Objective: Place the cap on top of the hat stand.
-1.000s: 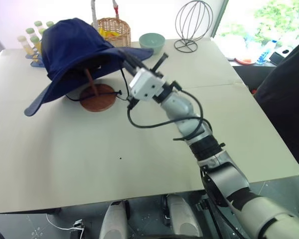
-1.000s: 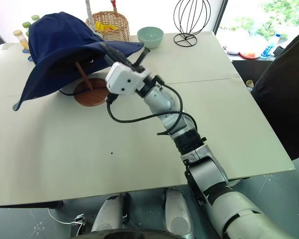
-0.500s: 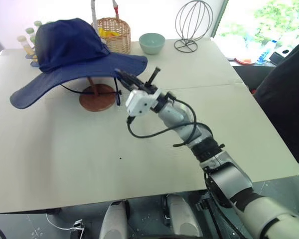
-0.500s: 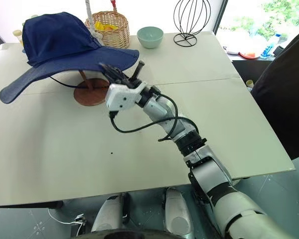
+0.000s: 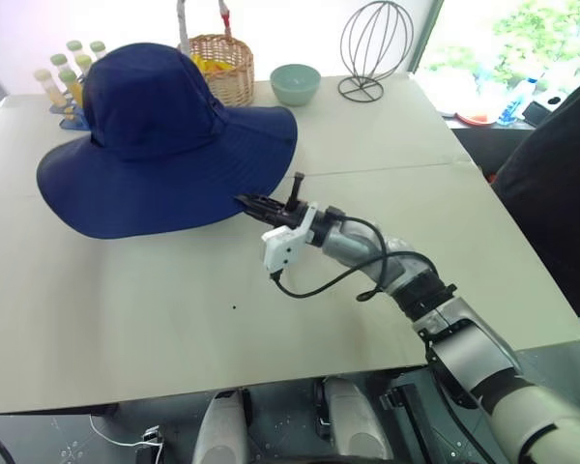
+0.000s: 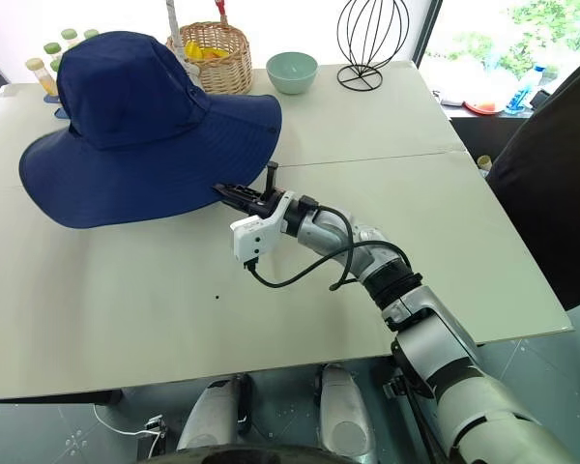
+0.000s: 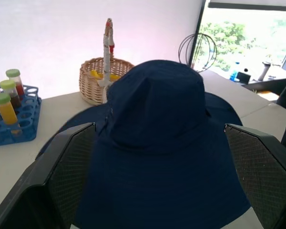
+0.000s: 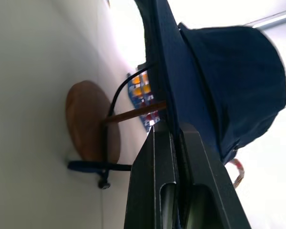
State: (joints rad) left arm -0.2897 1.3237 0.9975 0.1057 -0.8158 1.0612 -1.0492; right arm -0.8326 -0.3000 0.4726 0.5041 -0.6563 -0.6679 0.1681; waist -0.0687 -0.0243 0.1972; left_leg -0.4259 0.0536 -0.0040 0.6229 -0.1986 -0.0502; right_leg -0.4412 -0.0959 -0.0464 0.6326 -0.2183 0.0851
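Blue cap [image 5: 164,135] has dropped level over the hat stand [image 8: 93,126] at ten o'clock on the bench [image 5: 387,145]. My right end effector [image 5: 254,203] still pinches its brim. Nearly done; I should let go.

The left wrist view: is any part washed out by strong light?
Left wrist view: the window behind the wire stand is overexposed, the cap dark in shade. Right wrist view: the background beside the cap is blown out to white.
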